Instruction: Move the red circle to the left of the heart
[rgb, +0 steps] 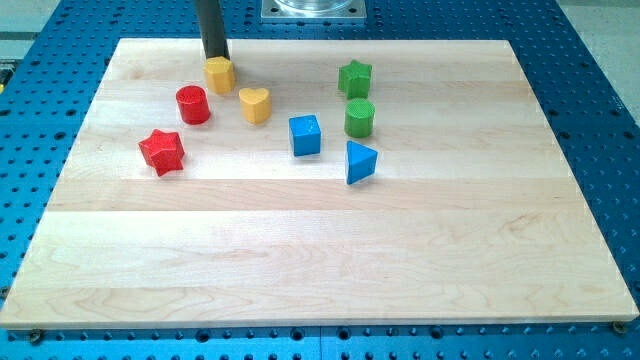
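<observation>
On the wooden bench (320, 250), eight small blocks are seen, all in the top half of the camera view. No claw is fitted to this arm, so no open or closed state can be told; only a dark rod is seen, coming down from the view's top edge. My tip (216, 58) is placed at the top of the yellow hexagon block (220, 74), touching it or just abt touching it.

The red circle (192, 104) is found just below and to the view's left of the yellow hexagon block, v. near it but apart. The yellow heart (255, 103) is set to the view's right of the red circle, at abt the same height in the view, w/ a small gap between them. So the red circle is seen on the left side of the heart. My tip is near the red circle but not touching it.

A red star (162, 151) is laid lower down, twd the view's left, near the red circle. A blue cube (305, 135) is seen right of the heart. A blue triangle block (360, 161) is placed lower right of the cube. A green cylinder (360, 117) is set above the triangle, and a green star (355, 78) above that.

A blue board w/ rows of holes (600, 100) is seen all round the bench.
</observation>
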